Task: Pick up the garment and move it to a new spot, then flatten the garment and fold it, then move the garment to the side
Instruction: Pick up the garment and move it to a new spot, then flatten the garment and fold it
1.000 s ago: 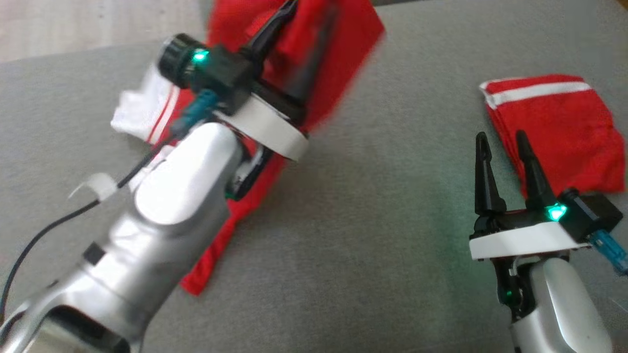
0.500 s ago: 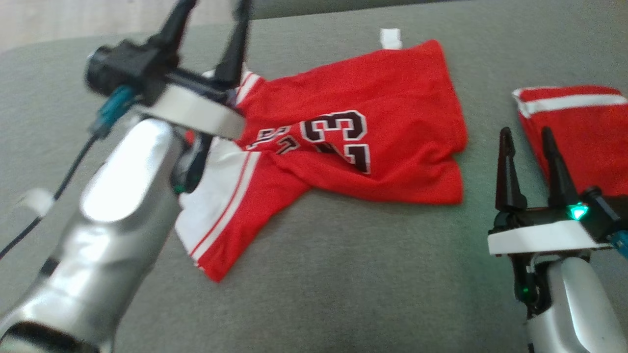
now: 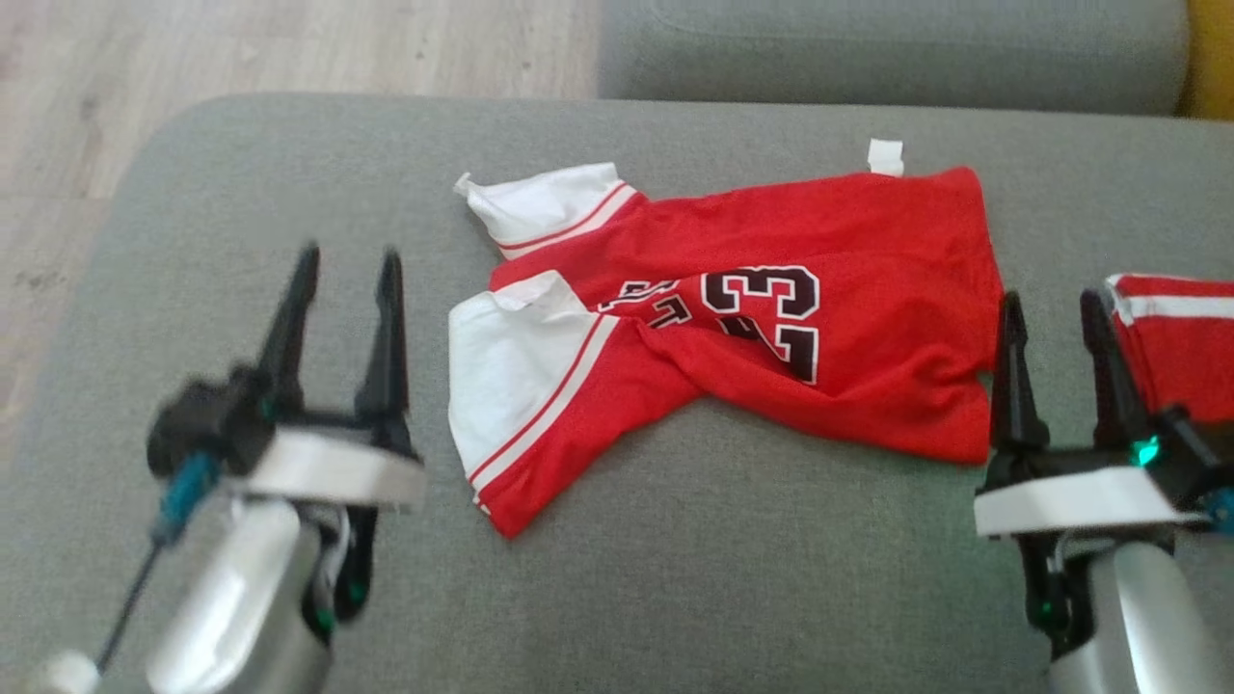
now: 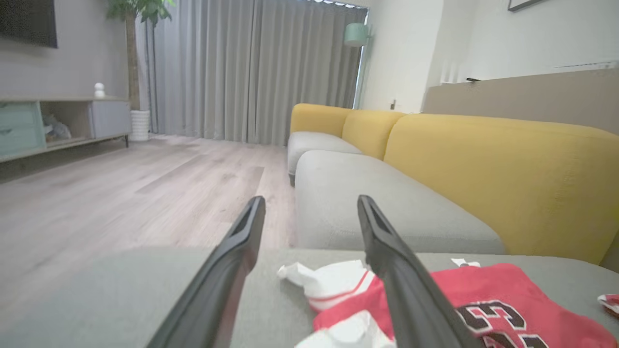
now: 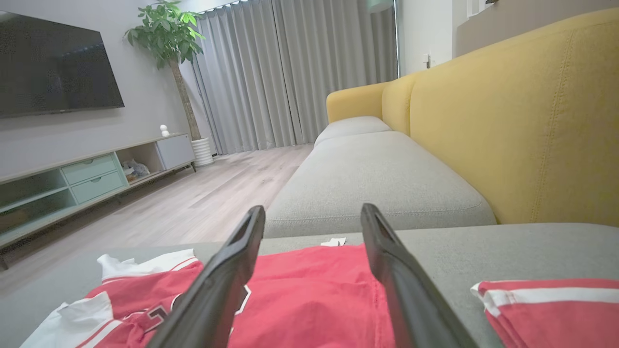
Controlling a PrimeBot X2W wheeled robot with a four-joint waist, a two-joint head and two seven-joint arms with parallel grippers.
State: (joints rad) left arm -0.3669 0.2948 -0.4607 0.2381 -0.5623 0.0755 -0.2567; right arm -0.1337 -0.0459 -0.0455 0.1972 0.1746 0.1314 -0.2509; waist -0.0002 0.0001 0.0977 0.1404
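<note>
— Looking for the red jersey (image 3: 723, 328).

— Lying crumpled on the grey sofa cushion (image 3: 675, 598), spreading across its middle and showing the dark number upward. Pointing its sleeves toward the robot's left and its hem toward the right. Bunching into a diagonal fold below the number.

— Checking the left tool (image 3: 349, 260) now.

— Standing released, spreading both dark fingers wide and gripping nothing. Sitting near the white sleeve (image 3: 511, 357) but apart from the cloth, and blurring slightly in the head view. In the left wrist view, looking past the left tool (image 4: 312, 200) over the jersey (image 4: 483, 299) toward a yellow sofa back (image 4: 508, 169).

— And checking the right tool (image 3: 1051, 297)?

— Likewise standing released, holding nothing. Pointing up between the jersey's hem end and a second, folded red piece (image 3: 1176, 357) with a white stripe. Overlapping the hem's edge with one finger in the head view; not managing to tell whether touching it. In the right wrist view, framing the jersey (image 5: 309, 295) between the spread fingers, with the folded red piece (image 5: 556, 309) off to one side.

— Noting anything else?

— Spotting a small white tag (image 3: 885, 156) at the jersey's far edge, and wood floor (image 3: 289, 48) past the cushion's rounded corner.
</note>
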